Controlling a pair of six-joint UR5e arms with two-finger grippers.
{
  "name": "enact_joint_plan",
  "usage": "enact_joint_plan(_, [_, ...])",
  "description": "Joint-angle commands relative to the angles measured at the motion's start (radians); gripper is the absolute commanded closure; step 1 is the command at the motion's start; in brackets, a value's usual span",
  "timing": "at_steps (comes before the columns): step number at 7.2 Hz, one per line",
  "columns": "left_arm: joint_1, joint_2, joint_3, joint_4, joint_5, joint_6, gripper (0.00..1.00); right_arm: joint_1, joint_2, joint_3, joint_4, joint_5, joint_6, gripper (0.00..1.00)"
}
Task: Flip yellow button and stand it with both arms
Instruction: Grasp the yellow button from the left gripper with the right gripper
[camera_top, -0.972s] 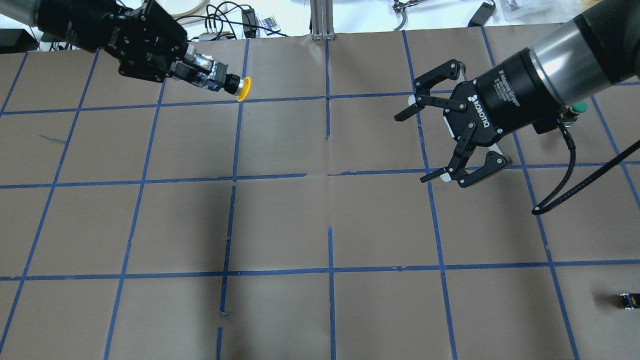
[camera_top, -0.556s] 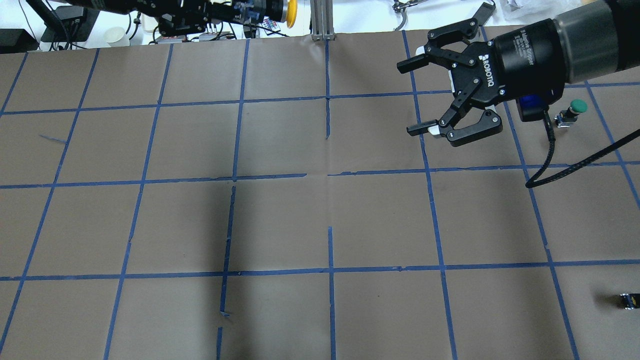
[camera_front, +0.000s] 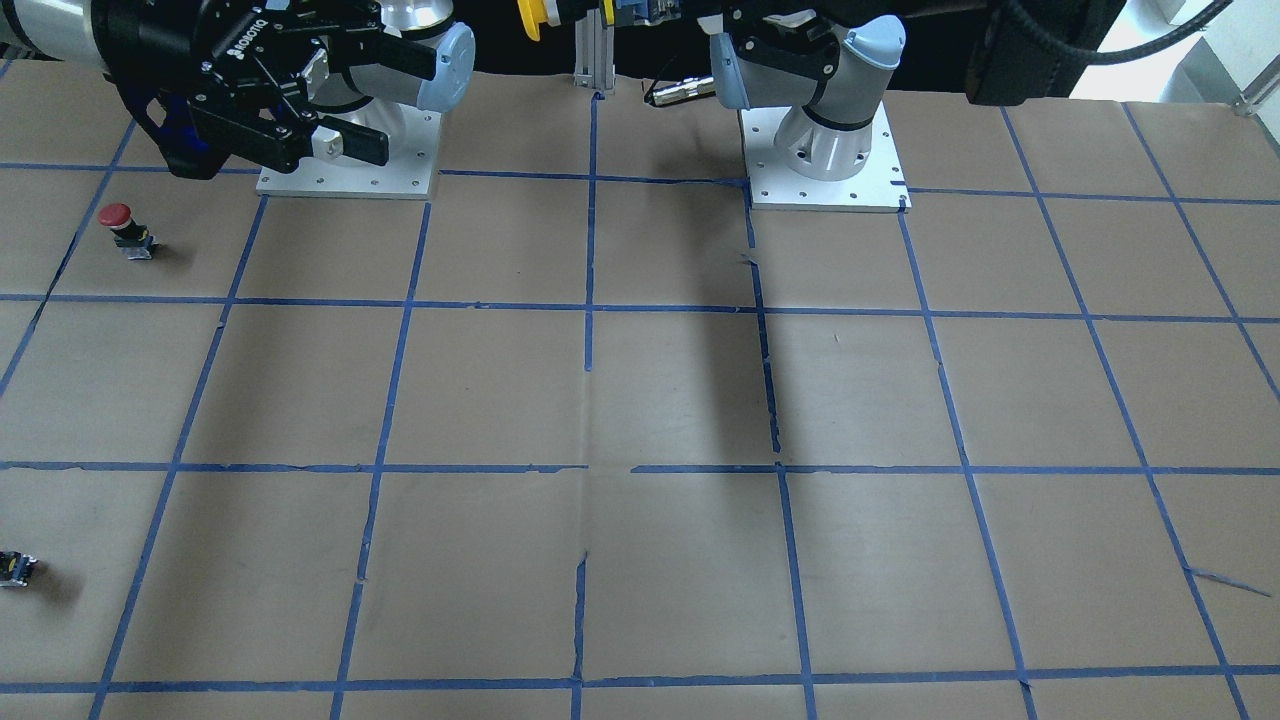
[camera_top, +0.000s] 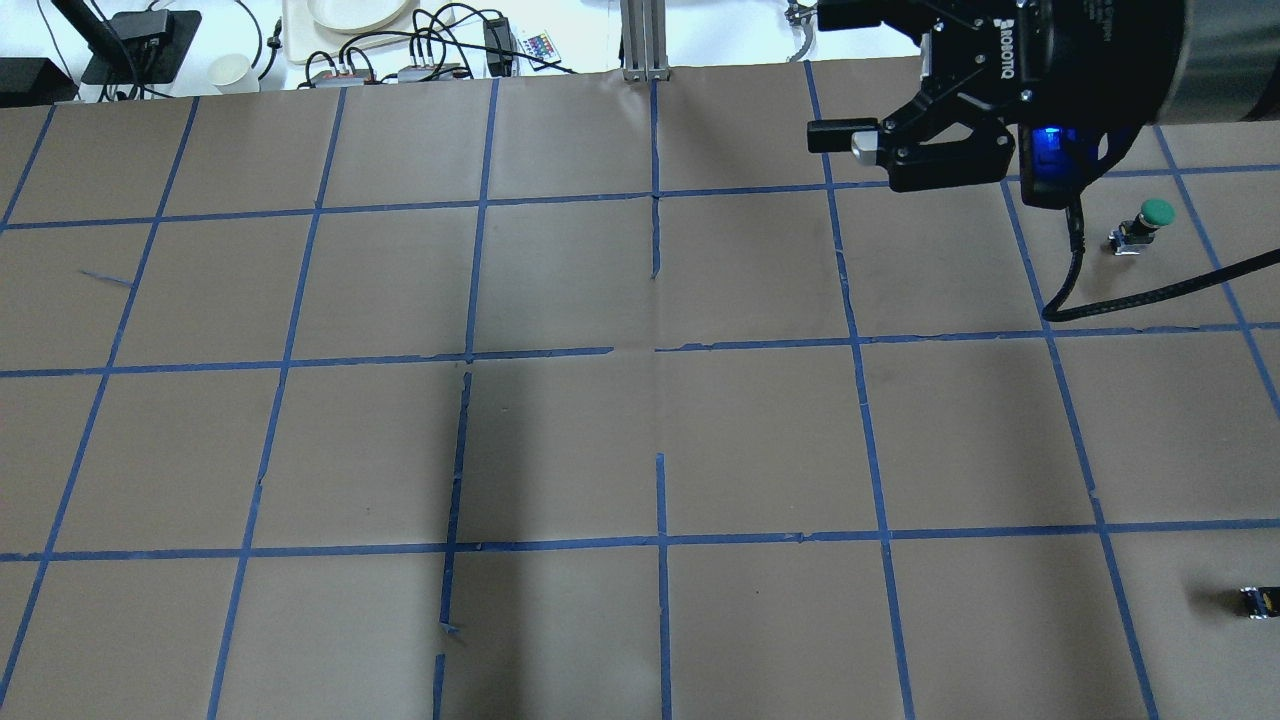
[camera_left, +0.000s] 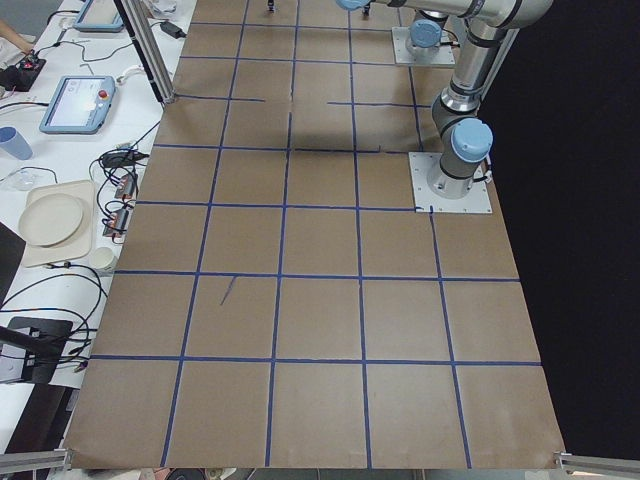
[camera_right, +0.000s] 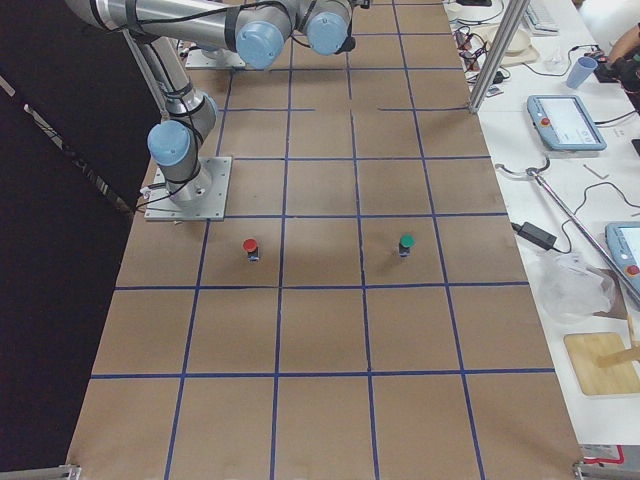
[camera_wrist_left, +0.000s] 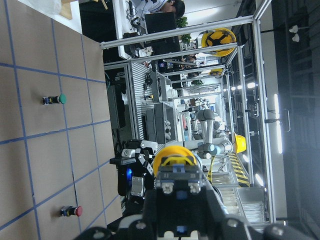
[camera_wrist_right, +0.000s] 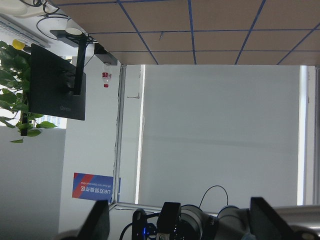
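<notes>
The yellow button (camera_wrist_left: 174, 158) is held high off the table in my left gripper (camera_wrist_left: 180, 200), which is shut on its black and grey body. Its yellow cap (camera_front: 527, 18) shows at the top edge of the front view, lying sideways and pointing toward my right arm. My left gripper is out of the overhead view. My right gripper (camera_top: 845, 75) is open and empty, raised at the far right of the table. It also shows in the front view (camera_front: 375, 98), and its jaws face the button with a gap between.
A green-capped button (camera_top: 1150, 220) stands on the table below my right arm. A red-capped button (camera_front: 118, 222) stands near my right base plate (camera_front: 350, 185). The red-capped button's dark body shows at the right edge of the overhead view. An aluminium post (camera_top: 645, 40) stands at the far edge.
My left gripper has lifted the yellow button up and out of the overhead view. My right gripper has risen and moved toward the far edge, still open.
</notes>
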Motion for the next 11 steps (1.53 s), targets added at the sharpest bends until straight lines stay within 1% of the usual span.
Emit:
enact_joint_plan(1, [0.003, 0.000, 0.054, 0.001, -0.002, -0.130, 0.89, 0.018, -0.009, -0.102, -0.015, 0.014, 0.109, 0.00])
enact_joint_plan(2, [0.003, -0.010, 0.048, -0.002, 0.000, -0.132, 0.89, 0.027, -0.005, -0.156, -0.021, 0.002, 0.173, 0.00])
enact_joint_plan(3, [0.003, -0.013, 0.048, 0.001, 0.000, -0.135, 0.88, 0.030, 0.007, -0.204, -0.055, -0.045, 0.238, 0.00])
enact_joint_plan(4, [0.005, -0.020, 0.041, 0.033, 0.001, -0.135, 0.87, 0.042, 0.007, -0.215, -0.060, -0.049, 0.260, 0.00])
enact_joint_plan(5, [0.005, -0.021, 0.003, 0.101, 0.000, -0.135, 0.87, 0.059, 0.021, -0.219, -0.123, -0.053, 0.314, 0.00])
enact_joint_plan(6, [0.002, -0.015, -0.062, 0.211, -0.008, -0.152, 0.86, 0.086, 0.068, -0.238, -0.224, -0.053, 0.420, 0.01])
enact_joint_plan(7, [0.000, -0.001, -0.104, 0.243, -0.035, -0.165, 0.86, 0.131, 0.111, -0.261, -0.348, -0.055, 0.541, 0.01])
enact_joint_plan(8, [0.000, 0.011, -0.127, 0.261, -0.042, -0.165, 0.86, 0.151, 0.141, -0.261, -0.416, -0.061, 0.595, 0.01])
enact_joint_plan(9, [-0.002, 0.029, -0.138, 0.263, -0.057, -0.167, 0.86, 0.151, 0.173, -0.262, -0.434, -0.111, 0.594, 0.01])
enact_joint_plan(11, [-0.003, 0.078, -0.214, 0.289, -0.074, -0.167, 0.86, 0.153, 0.185, -0.267, -0.489, -0.118, 0.597, 0.01])
